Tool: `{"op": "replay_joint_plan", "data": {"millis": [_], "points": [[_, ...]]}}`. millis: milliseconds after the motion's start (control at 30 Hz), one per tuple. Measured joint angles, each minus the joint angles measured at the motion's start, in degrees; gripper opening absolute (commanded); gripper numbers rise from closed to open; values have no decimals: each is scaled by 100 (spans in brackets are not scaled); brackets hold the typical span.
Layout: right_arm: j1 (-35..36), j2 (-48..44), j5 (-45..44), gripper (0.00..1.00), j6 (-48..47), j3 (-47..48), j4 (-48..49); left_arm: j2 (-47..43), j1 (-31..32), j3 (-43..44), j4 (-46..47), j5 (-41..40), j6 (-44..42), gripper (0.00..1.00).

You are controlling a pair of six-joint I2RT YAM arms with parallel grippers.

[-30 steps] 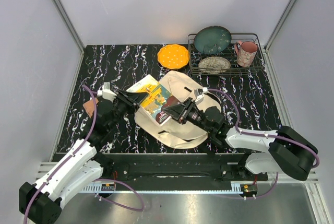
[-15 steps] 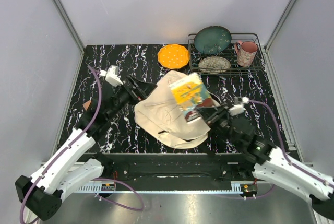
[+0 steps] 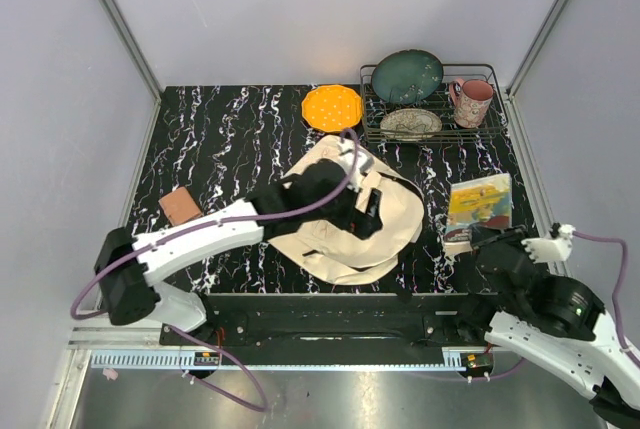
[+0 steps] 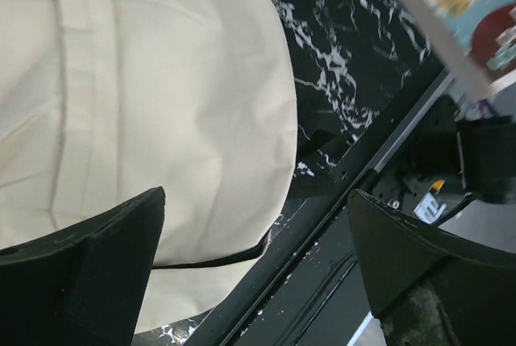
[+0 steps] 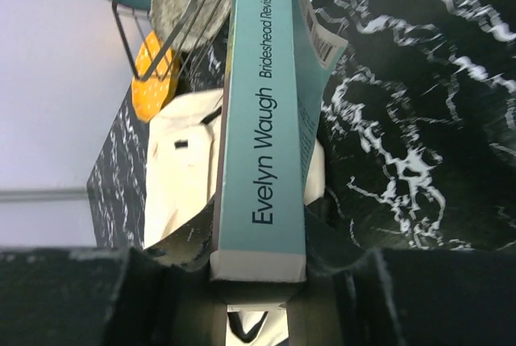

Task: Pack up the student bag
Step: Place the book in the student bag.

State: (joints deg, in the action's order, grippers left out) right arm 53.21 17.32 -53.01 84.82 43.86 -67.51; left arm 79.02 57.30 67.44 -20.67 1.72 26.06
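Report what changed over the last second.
The left gripper let go of the book and swung over the student bag, jaws open. The right gripper, shut on the book, carried it right, off the bag. The bag, orange plate and dish rack stayed put.

Black marble-look bench (image 3: 220, 129) with white veins. Far right there's a wire dish rack (image 3: 495, 77): a teal bowl (image 3: 407, 75) propped on edge at the back, a pale patterned dish (image 3: 410, 123) in front of it, and a pink mug (image 3: 472, 101) at the right end. Just left of the rack is an orange dotted plate (image 3: 332, 107), flat on the bench. Near left, a small reddish-brown flat thing (image 3: 181, 205), can't tell what. On the right, a paperback (image 3: 480, 204) with a yellow-blue cover; its teal spine reads Evelyn Waugh, Brideshead Revisited.
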Motion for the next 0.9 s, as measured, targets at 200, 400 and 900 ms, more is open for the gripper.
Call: {"op": "replay_joint_plan", "data": {"millis": [200, 400, 900], "points": [[0, -297, -439, 0, 704, 420, -931, 1005, 531, 750, -503, -125, -391, 99], [0, -839, -549, 0, 614, 671, -1211, 2048, 887, 1740, -782, -140, -662, 99], [0, -1088, -109, 0, 350, 671, -1257, 3528, 1163, 2771, -1582, -658, -789, 90]]}}
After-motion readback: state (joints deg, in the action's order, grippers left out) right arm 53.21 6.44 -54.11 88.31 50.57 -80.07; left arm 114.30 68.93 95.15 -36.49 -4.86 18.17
